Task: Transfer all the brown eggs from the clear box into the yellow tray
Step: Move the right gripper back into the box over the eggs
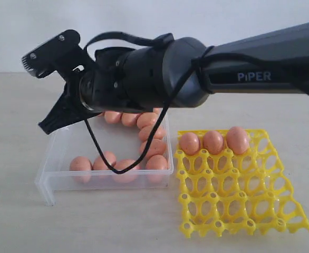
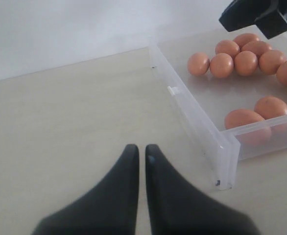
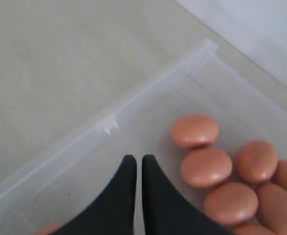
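The clear box (image 1: 51, 179) stands left of the yellow tray (image 1: 239, 208). Several brown eggs (image 1: 125, 169) lie in the box along its back and right side. Three brown eggs (image 1: 213, 141) sit in the tray's far row. My right gripper (image 1: 44, 126) reaches across over the box's left part; it is shut with nothing in it. In the right wrist view its tips (image 3: 134, 159) hover above the bare box floor, next to a cluster of eggs (image 3: 206, 166). My left gripper (image 2: 141, 149) is shut and empty over the table, outside the box wall (image 2: 202, 122).
The right arm's dark body (image 1: 196, 74) spans the scene above the box and the tray's back edge, with a black cable (image 1: 99, 153) hanging down into the box. Part of it shows at a corner of the left wrist view (image 2: 256, 14).
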You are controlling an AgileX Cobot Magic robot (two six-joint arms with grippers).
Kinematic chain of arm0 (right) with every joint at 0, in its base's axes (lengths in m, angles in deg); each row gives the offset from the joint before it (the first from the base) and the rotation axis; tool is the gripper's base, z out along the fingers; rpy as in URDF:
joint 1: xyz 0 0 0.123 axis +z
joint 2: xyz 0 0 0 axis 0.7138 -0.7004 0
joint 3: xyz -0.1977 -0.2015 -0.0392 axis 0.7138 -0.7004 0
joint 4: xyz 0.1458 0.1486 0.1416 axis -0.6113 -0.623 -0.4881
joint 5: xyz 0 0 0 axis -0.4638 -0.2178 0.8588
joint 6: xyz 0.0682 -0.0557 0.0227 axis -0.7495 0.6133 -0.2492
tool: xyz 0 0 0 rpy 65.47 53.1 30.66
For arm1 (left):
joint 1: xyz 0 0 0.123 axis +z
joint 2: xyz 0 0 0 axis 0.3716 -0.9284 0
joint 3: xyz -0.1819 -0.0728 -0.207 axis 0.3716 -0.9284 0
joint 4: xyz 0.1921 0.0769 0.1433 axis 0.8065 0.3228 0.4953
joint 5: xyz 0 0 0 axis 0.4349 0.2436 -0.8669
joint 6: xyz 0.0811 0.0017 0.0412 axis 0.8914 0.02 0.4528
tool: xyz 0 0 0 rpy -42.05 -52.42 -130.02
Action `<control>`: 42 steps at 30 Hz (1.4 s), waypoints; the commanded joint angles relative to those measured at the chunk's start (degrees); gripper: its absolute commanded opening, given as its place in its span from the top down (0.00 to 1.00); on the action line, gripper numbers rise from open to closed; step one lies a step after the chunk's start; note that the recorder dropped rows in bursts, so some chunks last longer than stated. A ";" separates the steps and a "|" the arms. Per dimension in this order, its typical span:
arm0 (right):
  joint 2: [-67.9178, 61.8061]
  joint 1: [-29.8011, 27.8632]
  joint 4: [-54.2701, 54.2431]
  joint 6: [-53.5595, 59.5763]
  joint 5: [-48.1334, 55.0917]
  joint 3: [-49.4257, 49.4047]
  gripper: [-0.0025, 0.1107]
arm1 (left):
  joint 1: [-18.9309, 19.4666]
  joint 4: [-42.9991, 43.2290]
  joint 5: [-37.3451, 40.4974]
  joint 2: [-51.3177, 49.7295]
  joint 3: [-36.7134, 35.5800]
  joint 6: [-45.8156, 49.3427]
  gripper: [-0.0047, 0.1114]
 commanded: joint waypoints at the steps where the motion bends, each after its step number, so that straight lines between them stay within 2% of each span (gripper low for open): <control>1: -4.35 -4.80 -32.83 32.38 20.60 9.35 0.98 | 0.21 -0.01 -0.22 0.22 -0.23 -0.61 0.92; 3: -6.16 -6.07 -37.18 38.54 28.85 12.54 0.98 | 0.21 -0.01 -0.22 0.22 -0.23 -0.61 0.92; 5: -5.92 -5.70 -40.10 47.41 29.70 12.69 0.98 | 0.21 -0.01 -0.22 0.22 -0.23 -0.61 0.92; 7: -5.91 -5.27 -43.18 51.53 29.70 12.69 0.97 | 0.21 -0.01 -0.22 0.22 -0.23 -0.61 0.92; 9: -5.91 -5.17 -48.77 54.00 29.58 12.69 0.88 | 0.21 -0.01 -0.22 0.22 -0.23 -0.61 0.92; 13: -6.03 -5.17 -55.72 55.61 26.73 12.69 0.59 | 0.21 -0.01 -0.22 0.22 -0.23 -0.61 0.92; 15: -6.03 -5.17 -58.73 55.61 24.36 12.69 0.54 | 0.21 -0.01 -0.22 0.22 -0.23 -0.61 0.92; 21: -7.06 -5.17 -66.00 56.00 19.81 12.69 0.54 | 0.21 -0.01 -0.22 0.22 -0.23 -0.61 0.92; 42: -15.92 -5.03 -69.41 55.75 20.39 12.69 0.54 | 0.21 -0.01 -0.22 0.22 -0.23 -0.61 0.92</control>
